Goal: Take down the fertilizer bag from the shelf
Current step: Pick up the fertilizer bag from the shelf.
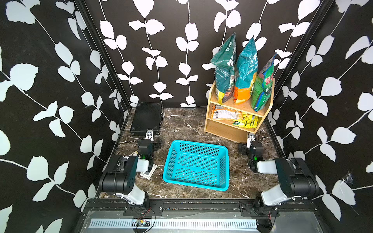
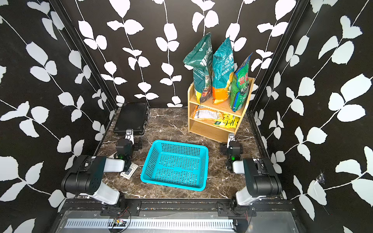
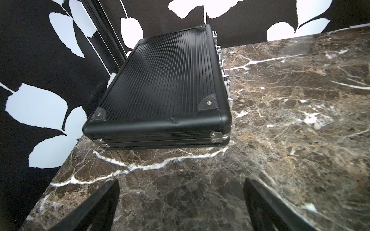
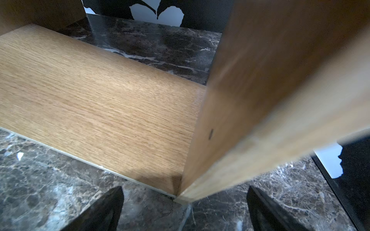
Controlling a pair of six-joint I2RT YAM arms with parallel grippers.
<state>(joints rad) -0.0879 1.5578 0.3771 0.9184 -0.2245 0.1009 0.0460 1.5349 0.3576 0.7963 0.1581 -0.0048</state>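
Dark veined marble tabletop (image 1: 187, 125): you have taken nothing down yet, the teal and green plastic fertilizer bags (image 1: 245, 70) stand on the top tier of the light-brown wooden three-tier shelf (image 1: 222, 129), above and beyond the right gripper (image 4: 185, 188), which, like the left gripper (image 3: 181, 180), gapes empty near the table.

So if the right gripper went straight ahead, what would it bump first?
Most likely the wooden shelf. The open right gripper points right at its bottom front corner, which looks close ahead, though the depth is hard to judge.
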